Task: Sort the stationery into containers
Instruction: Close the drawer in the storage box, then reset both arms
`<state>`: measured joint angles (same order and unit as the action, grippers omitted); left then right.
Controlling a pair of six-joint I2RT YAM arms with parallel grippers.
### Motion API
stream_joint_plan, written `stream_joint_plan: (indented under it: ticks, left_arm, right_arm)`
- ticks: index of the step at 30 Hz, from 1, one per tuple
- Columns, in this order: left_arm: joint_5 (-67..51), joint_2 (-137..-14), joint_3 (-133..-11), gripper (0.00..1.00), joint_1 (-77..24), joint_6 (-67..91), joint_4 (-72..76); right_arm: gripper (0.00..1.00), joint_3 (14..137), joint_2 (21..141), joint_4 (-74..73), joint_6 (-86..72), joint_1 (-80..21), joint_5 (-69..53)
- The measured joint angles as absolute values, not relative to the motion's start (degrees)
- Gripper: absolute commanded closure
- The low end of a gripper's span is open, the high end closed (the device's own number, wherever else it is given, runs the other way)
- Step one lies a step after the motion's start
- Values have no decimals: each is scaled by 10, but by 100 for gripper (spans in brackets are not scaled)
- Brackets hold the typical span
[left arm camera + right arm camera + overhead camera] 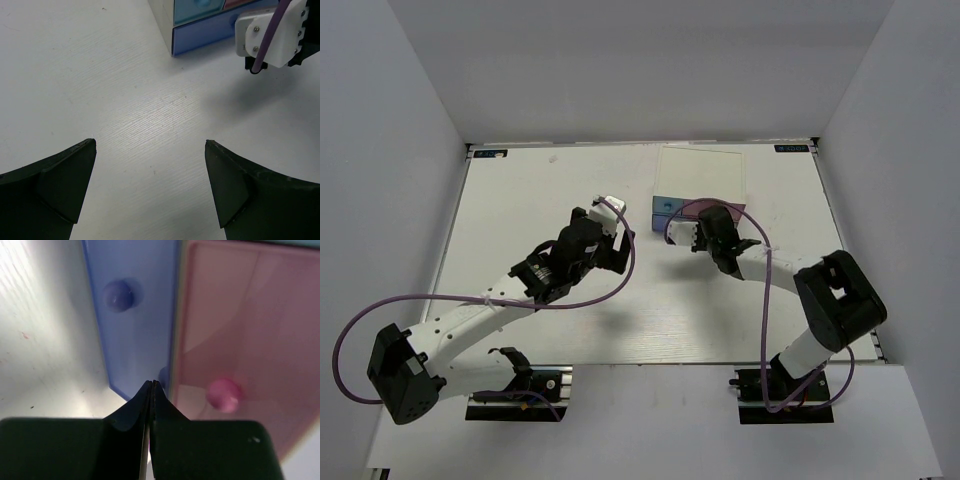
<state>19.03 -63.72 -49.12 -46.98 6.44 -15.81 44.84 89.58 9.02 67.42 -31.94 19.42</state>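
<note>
The white organiser (705, 170) stands at the back of the table, its pastel drawer fronts facing the arms. In the right wrist view my right gripper (151, 385) is shut with nothing seen in it. Its tip is at the seam between the blue drawer front (135, 325) and the pink drawer (240, 330), close to the pink knob (223, 393). It shows in the top view (695, 220) against the drawers. My left gripper (150, 141) is open and empty over bare table, left of the organiser in the top view (623, 245). No markers, cylinder or block show in any view.
The blue drawer (210, 30) and the right arm's white wrist camera (270, 32) with its purple cable lie just ahead of the left gripper. Grey walls enclose the white table (520, 220) on three sides.
</note>
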Motion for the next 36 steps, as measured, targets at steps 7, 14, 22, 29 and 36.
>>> stream_joint_plan:
  ticks: [7,14,22,29,36]
  left_arm:
    - [190,-636,-491,0,-470,64,-158]
    - [190,-634,-491,0,-470,64,-158]
    - [190,-630,-491,0,-470,64,-158]
    - [192,-626,-491,0,-470,60,-158]
    - [190,-604,-481,0,-470,58,-147]
  right_arm:
    - [100,413,950,165,722,-319,269]
    - [100,411,951,221,744,-314,307]
    - [100,405,951,243,753,-300,320]
    - [100,381,902,203,739,-292,279]
    - [10,408,653,46,555,-288,91]
